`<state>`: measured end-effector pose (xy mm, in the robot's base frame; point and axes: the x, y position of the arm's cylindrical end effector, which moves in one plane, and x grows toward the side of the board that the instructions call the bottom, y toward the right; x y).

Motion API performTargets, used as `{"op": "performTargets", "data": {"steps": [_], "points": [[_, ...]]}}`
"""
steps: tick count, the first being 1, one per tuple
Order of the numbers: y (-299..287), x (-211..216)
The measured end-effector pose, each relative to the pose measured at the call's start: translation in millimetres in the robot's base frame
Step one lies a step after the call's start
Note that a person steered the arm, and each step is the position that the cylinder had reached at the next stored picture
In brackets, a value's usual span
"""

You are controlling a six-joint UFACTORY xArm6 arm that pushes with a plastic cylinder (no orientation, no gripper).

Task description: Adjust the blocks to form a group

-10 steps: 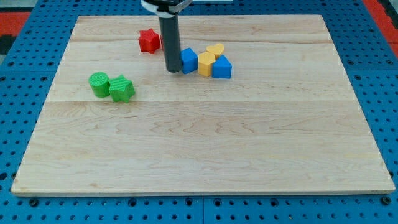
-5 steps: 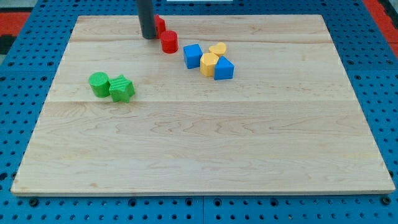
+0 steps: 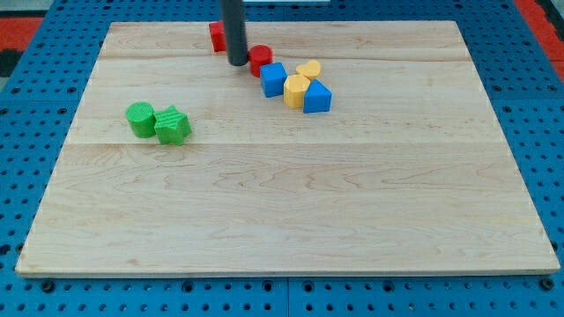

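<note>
My tip (image 3: 238, 62) stands near the view's top, just left of a red cylinder (image 3: 261, 60) and below-right of a red block (image 3: 217, 35) that the rod partly hides. The red cylinder touches a blue cube (image 3: 273, 79). Right of the cube sit a yellow block (image 3: 296, 90), a yellow heart-like block (image 3: 308, 69) and a blue triangular block (image 3: 317, 97), packed together. A green cylinder (image 3: 138, 119) and a green star-like block (image 3: 173, 126) sit touching at the view's left, far from the others.
The blocks lie on a pale wooden board (image 3: 291, 220), which rests on a blue pegboard table (image 3: 26, 132). A red area shows at the view's top corners.
My tip moved right and a little down. The red cylinder slid right, now against the blue cube. The red block now shows to the rod's left.
</note>
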<state>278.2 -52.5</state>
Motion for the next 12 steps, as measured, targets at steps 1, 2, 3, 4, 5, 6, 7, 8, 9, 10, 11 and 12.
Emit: {"op": "performTargets", "data": {"steps": [1, 2, 3, 4, 5, 6, 7, 8, 9, 10, 11, 12], "points": [[30.6, -0.1], [0.4, -0.1], [-69.1, -0.6], [-121.0, -21.3], [-115.9, -61.9], [-49.7, -72.6], [23.9, -72.3], [36.6, -82.5], [9.9, -84.4], [1.0, -71.3], [-25.7, -70.9], [-56.5, -66.7]]}}
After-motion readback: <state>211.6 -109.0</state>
